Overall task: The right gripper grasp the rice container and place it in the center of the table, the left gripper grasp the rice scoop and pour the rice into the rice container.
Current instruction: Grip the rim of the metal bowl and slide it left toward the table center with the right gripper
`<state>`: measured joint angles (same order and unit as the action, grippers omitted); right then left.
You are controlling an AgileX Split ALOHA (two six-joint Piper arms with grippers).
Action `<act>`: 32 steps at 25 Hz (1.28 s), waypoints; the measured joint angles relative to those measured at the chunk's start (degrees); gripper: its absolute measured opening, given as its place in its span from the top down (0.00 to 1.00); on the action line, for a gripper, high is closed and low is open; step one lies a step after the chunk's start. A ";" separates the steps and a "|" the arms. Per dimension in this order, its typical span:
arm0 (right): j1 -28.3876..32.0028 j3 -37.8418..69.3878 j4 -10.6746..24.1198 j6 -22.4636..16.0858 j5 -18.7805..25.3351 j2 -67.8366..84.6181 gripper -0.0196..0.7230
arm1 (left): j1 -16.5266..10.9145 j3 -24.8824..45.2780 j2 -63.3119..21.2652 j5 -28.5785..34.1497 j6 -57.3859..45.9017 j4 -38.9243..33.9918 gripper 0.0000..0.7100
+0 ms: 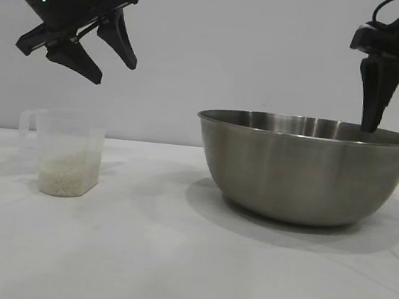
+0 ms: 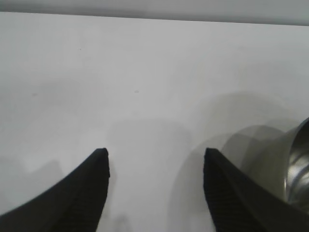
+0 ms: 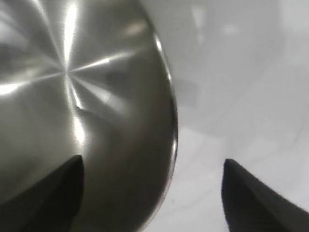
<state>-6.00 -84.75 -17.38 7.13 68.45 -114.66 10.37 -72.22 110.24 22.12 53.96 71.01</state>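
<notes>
The rice container [image 1: 304,171], a wide steel bowl, stands on the white table [image 1: 173,261] at the right. My right gripper [image 1: 371,119] points down at the bowl's right rim. In the right wrist view this gripper [image 3: 153,161] is open and straddles the rim [image 3: 173,130], one finger over the inside [image 3: 72,72] and the other outside, neither touching it. The clear rice scoop [image 1: 67,151] stands at the left with rice [image 1: 68,175] in its bottom. My left gripper [image 1: 115,71] hangs open and empty above the scoop, which is out of the left wrist view.
Bare white tabletop [image 2: 145,72] lies under the left gripper [image 2: 154,151], with the bowl's side [image 2: 297,164] at the edge of that view. A plain wall stands behind the table. Open table stretches between scoop and bowl and in front of both.
</notes>
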 joint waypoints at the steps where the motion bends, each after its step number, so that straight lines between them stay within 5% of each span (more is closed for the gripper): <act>1: 0.00 0.09 -0.09 0.00 -0.74 -0.39 0.40 | 0.00 0.00 0.00 0.00 0.00 0.00 0.44; 12: -0.14 -0.43 -1.32 0.12 -4.94 -5.11 0.97 | 0.00 0.00 0.00 0.00 -0.13 0.12 0.44; 27: -9.66 -4.44 -2.26 0.12 -3.89 -5.21 0.97 | 0.00 0.00 0.00 0.00 -0.01 1.80 0.44; 29: -9.66 -4.44 -1.25 0.12 -3.88 -5.21 0.91 | 0.00 0.00 0.00 0.00 -0.01 1.88 0.44; 32: -9.66 -4.98 1.62 -0.08 -3.08 -5.31 0.65 | 0.00 0.00 0.00 0.00 -0.01 1.88 0.44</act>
<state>-15.67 -89.73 -15.77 7.05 65.37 -119.97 10.37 -72.22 110.24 22.12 53.95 72.89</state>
